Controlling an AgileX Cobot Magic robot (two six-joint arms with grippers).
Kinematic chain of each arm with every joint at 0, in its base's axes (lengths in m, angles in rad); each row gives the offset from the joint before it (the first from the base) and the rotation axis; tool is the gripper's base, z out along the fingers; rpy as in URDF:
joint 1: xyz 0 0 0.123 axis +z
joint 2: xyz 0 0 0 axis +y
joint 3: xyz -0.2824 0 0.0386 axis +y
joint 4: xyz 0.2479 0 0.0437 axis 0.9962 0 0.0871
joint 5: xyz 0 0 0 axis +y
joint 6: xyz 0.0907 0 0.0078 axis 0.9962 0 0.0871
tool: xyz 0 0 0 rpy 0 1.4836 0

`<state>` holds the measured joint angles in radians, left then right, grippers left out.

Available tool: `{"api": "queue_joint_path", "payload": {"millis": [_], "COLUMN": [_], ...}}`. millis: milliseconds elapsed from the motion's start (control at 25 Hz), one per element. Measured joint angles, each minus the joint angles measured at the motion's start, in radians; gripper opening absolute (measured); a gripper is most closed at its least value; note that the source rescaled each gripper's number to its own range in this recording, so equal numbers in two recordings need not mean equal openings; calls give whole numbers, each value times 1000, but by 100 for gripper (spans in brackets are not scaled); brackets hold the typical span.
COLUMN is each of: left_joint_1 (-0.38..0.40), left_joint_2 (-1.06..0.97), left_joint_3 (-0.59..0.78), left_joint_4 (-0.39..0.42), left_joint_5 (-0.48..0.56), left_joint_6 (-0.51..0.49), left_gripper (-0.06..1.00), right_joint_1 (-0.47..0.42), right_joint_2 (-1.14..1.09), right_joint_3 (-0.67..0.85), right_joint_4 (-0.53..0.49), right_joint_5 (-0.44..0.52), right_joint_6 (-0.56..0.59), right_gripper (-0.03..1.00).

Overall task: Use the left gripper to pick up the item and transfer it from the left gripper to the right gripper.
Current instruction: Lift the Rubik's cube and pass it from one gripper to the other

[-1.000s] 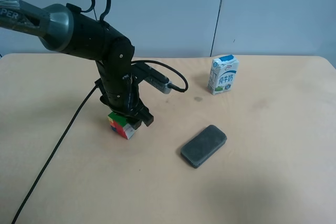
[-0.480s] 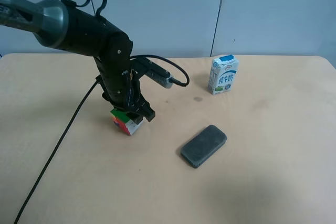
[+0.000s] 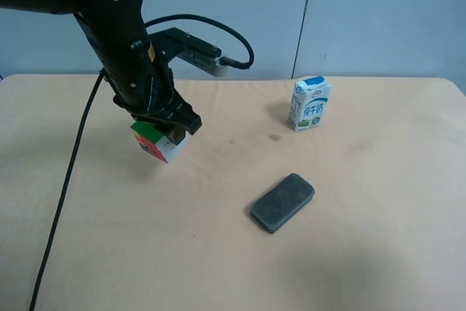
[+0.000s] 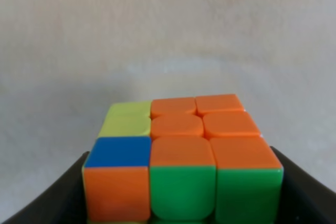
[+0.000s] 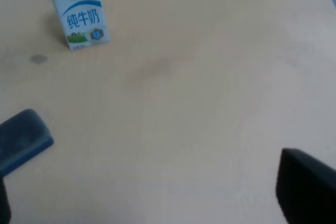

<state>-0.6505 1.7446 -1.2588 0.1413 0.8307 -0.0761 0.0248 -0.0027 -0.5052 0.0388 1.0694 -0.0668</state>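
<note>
Exterior high view: the pale wooden surface (image 3: 364, 253) fills the lower part of the frame, and its far edge runs just behind the milk carton (image 3: 309, 105). A broad stretch of bare wood lies between the carton and the all-black arm (image 3: 120, 41). That arm reaches in well apart from the carton, toward this view's left, with its cable (image 3: 65, 194) trailing down to the near edge. A dark grey oblong block (image 3: 282, 202) lies flat, nearer the camera than the carton and apart from it.

The left tool (image 3: 166, 130) is clenched on the puzzle cube (image 3: 156, 142), which hangs tilted off the surface, far from the carton. In the left wrist view the black jaws flank the cube (image 4: 181, 171) at both sides, and it shows orange, green, blue and yellow stickers.

The right tool (image 5: 157, 205) is released, with its jaws wide apart over bare wood, short of the carton (image 5: 79, 11).
</note>
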Motion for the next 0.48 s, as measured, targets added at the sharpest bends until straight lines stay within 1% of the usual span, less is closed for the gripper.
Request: {"api": "queue_joint_path", "payload": {"millis": [200,360,480], "left_joint_1": [-54,-124,-182], "left_joint_2": [-67,-96,-114], "left_joint_3": [2,2,2], "left_joint_4": [-15,-18,-36], "left_joint_5": [36,36,13], "left_joint_6": [5,19,38], "left_gripper": [1,1,1], "right_joint_1": [0,0,0], "right_joint_2": [0,0,0], "right_joint_3": [0,0,0], "right_joint_4": [0,0,0], "right_joint_5": [0,0,0], "right_joint_6": [0,0,0], "right_gripper": [100,100,100]}}
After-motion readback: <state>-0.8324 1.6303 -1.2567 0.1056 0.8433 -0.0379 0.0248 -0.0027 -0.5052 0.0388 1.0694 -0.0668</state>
